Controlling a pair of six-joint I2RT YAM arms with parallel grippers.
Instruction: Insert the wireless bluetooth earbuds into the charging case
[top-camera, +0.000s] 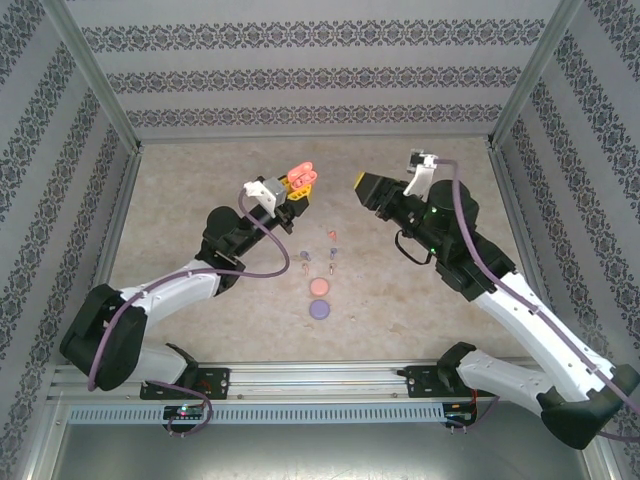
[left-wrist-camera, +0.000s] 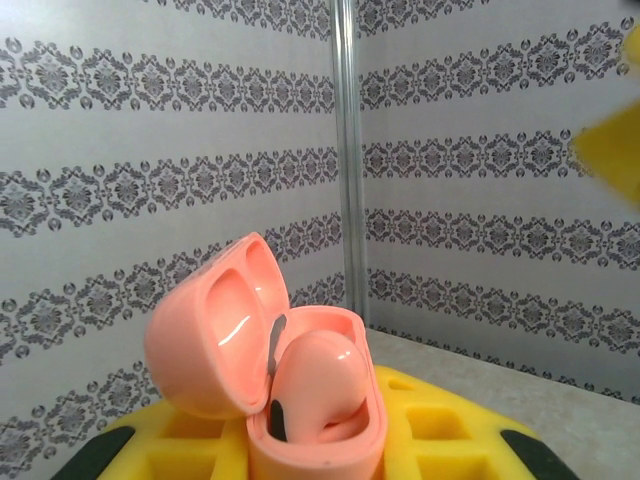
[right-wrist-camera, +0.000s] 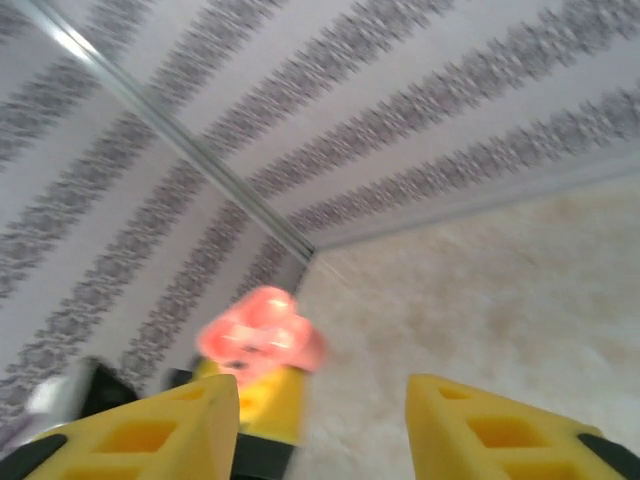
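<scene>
Open salmon case (left-wrist-camera: 320, 458) (lid tipped back) holds one salmon earbud (left-wrist-camera: 315, 380).

Three charging cases are counted: one open pink case (top-camera: 300, 177), one round coral case (top-camera: 319, 287) and one round purple case (top-camera: 319, 309). One pink earbud (left-wrist-camera: 315, 385) is seen seated in the open one. Roughly five tiny loose buds (top-camera: 333, 236) are made out on the table (top-camera: 200, 200), too small for a sure count.
</scene>
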